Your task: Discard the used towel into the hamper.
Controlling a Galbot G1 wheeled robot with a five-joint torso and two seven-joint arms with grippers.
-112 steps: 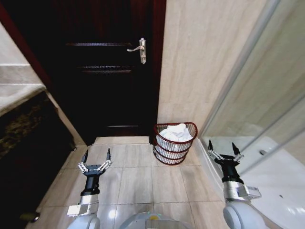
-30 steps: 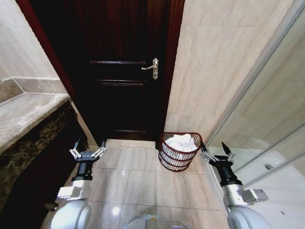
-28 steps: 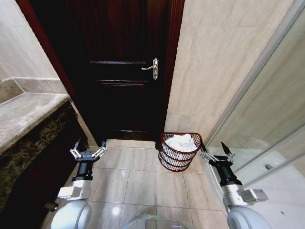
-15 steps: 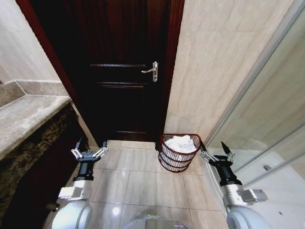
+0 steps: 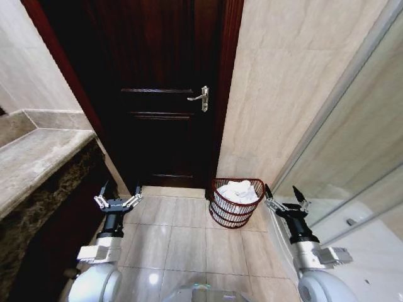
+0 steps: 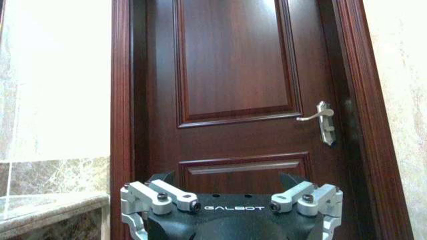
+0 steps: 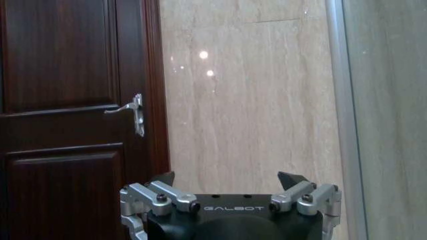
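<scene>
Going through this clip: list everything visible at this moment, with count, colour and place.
Hamper: one, dark reddish-brown wire, on the floor at the foot of the beige wall, beside the door.
Towel: one, white, bunched inside the hamper.
Door: one, dark wood, shut, straight ahead.
Door handle: one, silver lever, at the door's right edge.
Countertop: one, grey stone over a dark front, on the left.
Glass panel: one, clear, on the right.
Floor tiles: beige.
Left gripper: black and silver, open, empty, low on the left.
Right gripper: black and silver, open, empty, right of the hamper.
</scene>
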